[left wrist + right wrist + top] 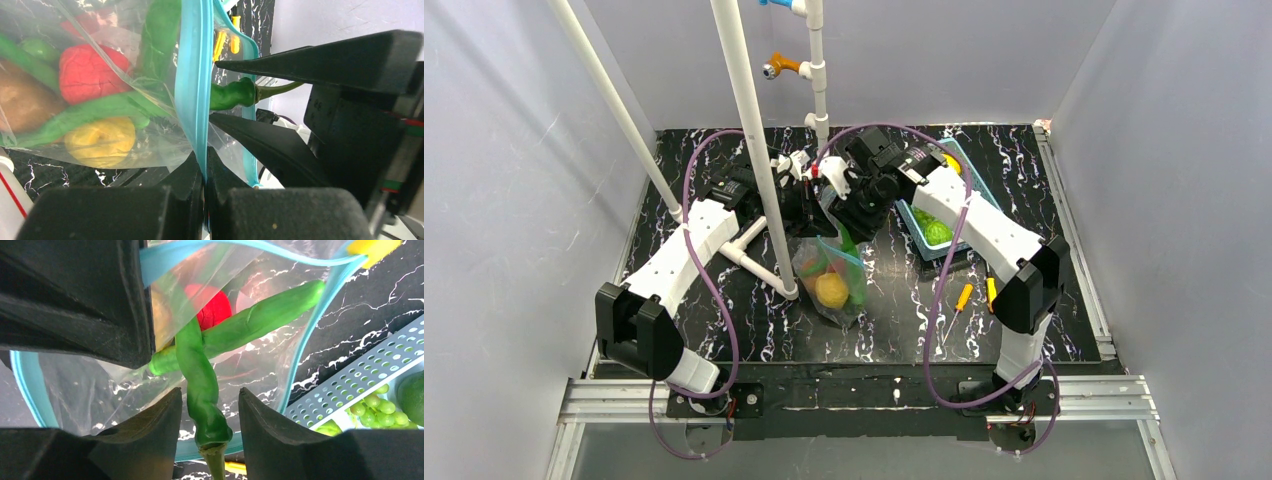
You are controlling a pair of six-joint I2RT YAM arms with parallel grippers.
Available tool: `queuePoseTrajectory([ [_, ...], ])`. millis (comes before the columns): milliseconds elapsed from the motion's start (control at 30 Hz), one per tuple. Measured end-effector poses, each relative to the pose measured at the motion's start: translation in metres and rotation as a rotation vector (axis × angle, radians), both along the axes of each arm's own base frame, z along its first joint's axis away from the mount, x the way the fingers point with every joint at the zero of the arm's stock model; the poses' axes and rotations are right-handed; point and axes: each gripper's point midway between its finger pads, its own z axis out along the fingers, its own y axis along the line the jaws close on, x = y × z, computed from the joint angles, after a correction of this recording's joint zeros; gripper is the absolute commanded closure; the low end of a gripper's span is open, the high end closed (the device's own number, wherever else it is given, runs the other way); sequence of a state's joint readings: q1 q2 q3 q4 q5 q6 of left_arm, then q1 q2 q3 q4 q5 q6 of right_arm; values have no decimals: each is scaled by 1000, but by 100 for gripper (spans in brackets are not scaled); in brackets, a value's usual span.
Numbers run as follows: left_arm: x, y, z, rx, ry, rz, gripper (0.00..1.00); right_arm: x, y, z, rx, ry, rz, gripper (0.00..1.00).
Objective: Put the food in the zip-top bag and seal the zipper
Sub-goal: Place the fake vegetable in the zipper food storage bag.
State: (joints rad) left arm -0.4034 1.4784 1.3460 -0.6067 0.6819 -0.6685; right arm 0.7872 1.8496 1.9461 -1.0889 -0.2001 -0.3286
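Note:
The clear zip-top bag (829, 275) hangs by its mouth at the table's middle, with a yellow fruit (102, 140), a red piece (87, 70), a brown fruit (20, 100) and green pods (260, 317) inside. My left gripper (205, 160) is shut on the teal zipper (192, 75) at one side of the mouth. My right gripper (210, 397) stands open at the mouth, opposite the left one. A green pepper (202, 385) lies between its fingers with a gap on each side. Its tip is inside the bag and its stem points out.
The light-blue slotted basket (969, 180) with green toy food (375, 407) sits right of the bag. Two orange-handled screwdrivers (961, 298) lie near the right arm. A white pipe frame (754, 130) rises just left of the bag, close to the left arm.

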Motion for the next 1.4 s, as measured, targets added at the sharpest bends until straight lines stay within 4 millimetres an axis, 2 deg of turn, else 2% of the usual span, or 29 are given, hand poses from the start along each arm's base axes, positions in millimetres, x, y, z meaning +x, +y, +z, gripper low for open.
queuePoseTrajectory([
  [167, 0, 0, 0, -1, -1, -3, 100, -5, -10, -10, -47, -2, 12, 38],
  [233, 0, 0, 0, -1, -1, -4, 100, -7, -15, -13, -63, -8, 15, 42],
  [300, -1, 0, 0, -1, 1, -6, 100, -8, -20, -15, -76, -16, 16, 52],
  [433, -1, 0, 0, -2, 3, -7, 100, -8, -21, -15, -89, -35, 20, 84],
  [533, -1, 0, 0, -2, 2, -6, 100, -9, -18, -12, -92, -49, 16, 95],
  [667, -1, 0, 0, -2, 3, -6, 100, -10, -9, 7, -67, -87, 9, 99],
  [933, 0, -1, -1, -2, 7, -6, 100, 0, -3, 33, -62, -108, -146, 99],
  [1000, 1, -1, -2, -2, 10, -4, 100, 4, 2, 25, -86, -94, -204, 99],
  [1100, 3, -2, -5, -2, 15, -2, 100, 2, 14, 0, -133, -37, -304, 98],
  [1200, 5, 0, -12, 17, 42, 15, 100, 2, 23, -15, -120, -5, -436, 97],
  [1333, 7, -1, -12, 15, 33, 17, 100, -6, 16, -27, -70, 37, -591, 86],
  [1400, 7, -2, -11, 10, 30, 15, 100, -10, 14, -25, -15, 50, -643, 76],
])
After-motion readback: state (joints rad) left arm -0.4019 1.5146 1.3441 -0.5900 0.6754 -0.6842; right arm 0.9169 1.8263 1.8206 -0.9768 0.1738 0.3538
